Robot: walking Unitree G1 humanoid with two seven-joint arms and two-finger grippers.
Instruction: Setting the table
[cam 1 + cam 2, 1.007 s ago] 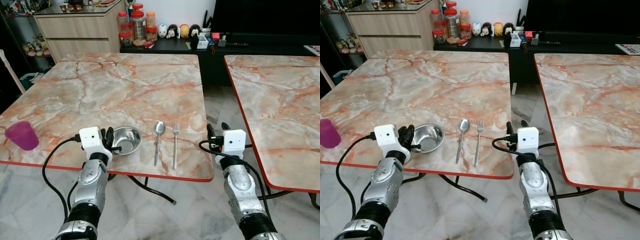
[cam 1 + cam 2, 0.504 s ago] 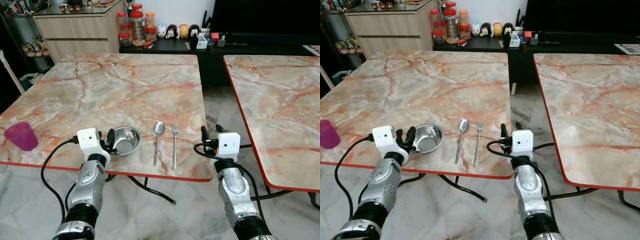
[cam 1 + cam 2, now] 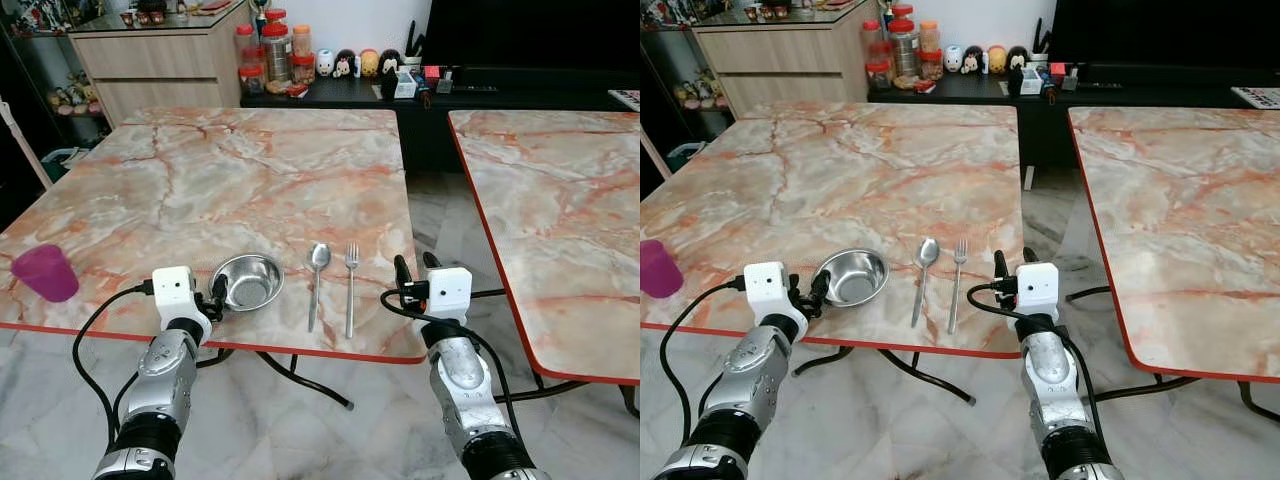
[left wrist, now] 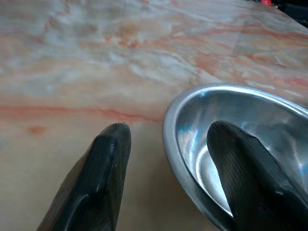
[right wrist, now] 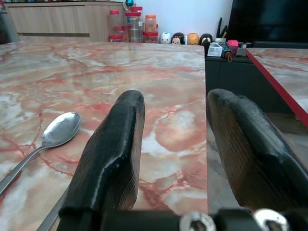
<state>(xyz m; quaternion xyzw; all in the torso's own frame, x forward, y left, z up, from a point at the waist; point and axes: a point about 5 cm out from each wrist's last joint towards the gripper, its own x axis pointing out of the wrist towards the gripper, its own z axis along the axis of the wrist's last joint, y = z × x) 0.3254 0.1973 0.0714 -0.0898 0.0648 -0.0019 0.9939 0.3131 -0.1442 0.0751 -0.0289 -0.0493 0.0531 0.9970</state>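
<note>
Now the steel bowl [image 3: 248, 281] sits on the marble bench [image 3: 250, 180] near its front edge, with the spoon [image 3: 316, 277] just to its right and the fork [image 3: 350, 285] beside that, the two lying parallel with their handles toward the robot. The left pincer [image 3: 214, 297] has drawn back over the last second: it was up against the bowl's left rim, and now its black fingers [image 4: 107, 168] stand spread at the rim, one finger outside on the marble and the other over the bowl's inner wall, gripping nothing. The bowl itself has not shifted, and it reads as about to be gripped. The right pincer [image 3: 411, 276] has slid inward and slightly back, and it hovers released at the bench's front right corner, close beside the fork; in its wrist view the spoon lies on the marble to the left of the parted fingers. Further off, a purple cup [image 3: 45, 272] stands alone at the far left edge of the bench, well apart from the setting. My judgement is that the bowl is still to be gripped and moved, a job that would fall to the left arm. A second marble bench [image 3: 560, 190] stands to the right, and jars [image 3: 275, 50] line the cabinet behind.
</note>
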